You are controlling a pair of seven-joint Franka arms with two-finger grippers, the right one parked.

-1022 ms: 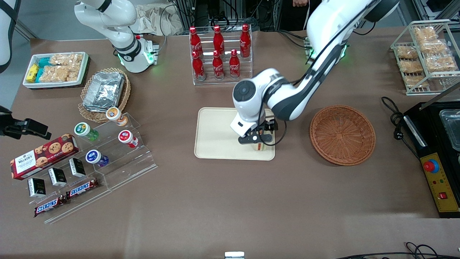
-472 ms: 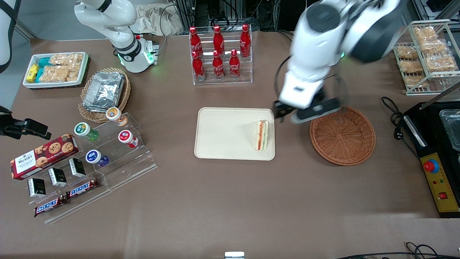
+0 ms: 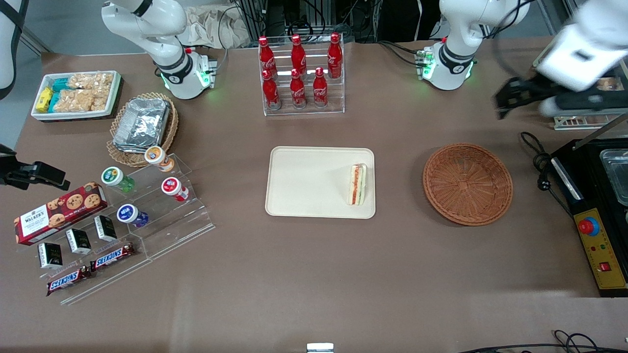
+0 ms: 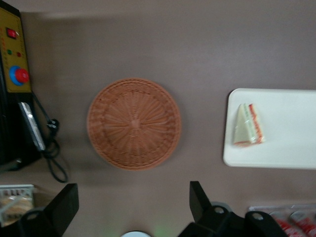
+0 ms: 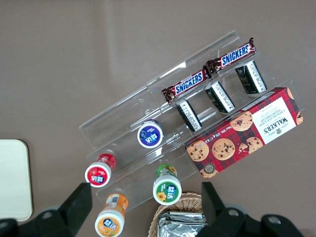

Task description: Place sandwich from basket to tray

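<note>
The whole table (image 3: 314, 274) is seen from high above in the front view, which is aimed steeply downward from the edge facing the two arm bases, with the tray (image 3: 299, 181) near the middle. The left wrist view is taken from well above the table and is pointed straight down; the basket (image 4: 134, 123), the tray (image 4: 286, 143) and the sandwich (image 4: 248, 125) are shared with the front view, and the spread jaws of the gripper (image 4: 133, 207) are caught at its edge. The right wrist view is likewise directed downward, nearer the table, over the clear snack rack (image 5: 163, 118); a corner of the tray (image 5: 14, 177) is shared.
</note>
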